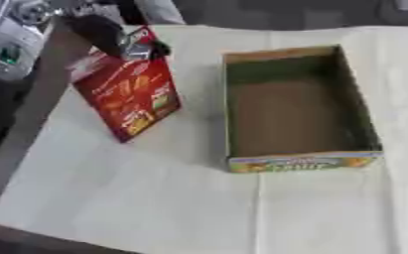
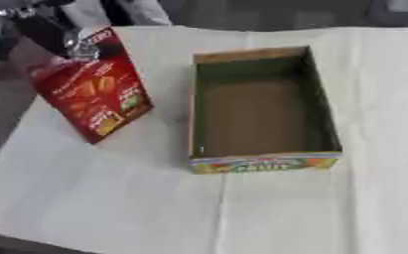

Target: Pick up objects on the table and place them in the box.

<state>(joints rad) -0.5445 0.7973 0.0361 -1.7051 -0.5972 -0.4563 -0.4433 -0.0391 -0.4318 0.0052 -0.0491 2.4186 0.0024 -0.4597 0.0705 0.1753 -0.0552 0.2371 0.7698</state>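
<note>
- The left hand [image 1: 111,34] comes in from the upper left, its dark fingers closed on the top end of a red packet [image 1: 127,96].
- The packet hangs tilted, top toward the hand and lower corner near or on the cloth [image 1: 155,198]; I cannot tell whether that corner touches.
- The packet is left of the box [image 1: 298,161], apart from it, with a strip of bare cloth between them.
- The box stands open and looks empty: brown floor, dark inner walls, a printed front wall facing the robot.
- The right hand shows in neither view.
- Step in hand, as I judge it: the packet is gripped and being carried, not yet over the box.
- The next move calls for raising the packet until its low corner clears the box's left wall, then moving it right over the opening before release.
- The packet looks long beside the box's width, so turning it along the box's length would likely help it drop in.
- The table's left edge runs just beside the packet, with dark floor beyond; a slip there could send it off.
- Open cloth lies in front of the box and to its right.
</note>
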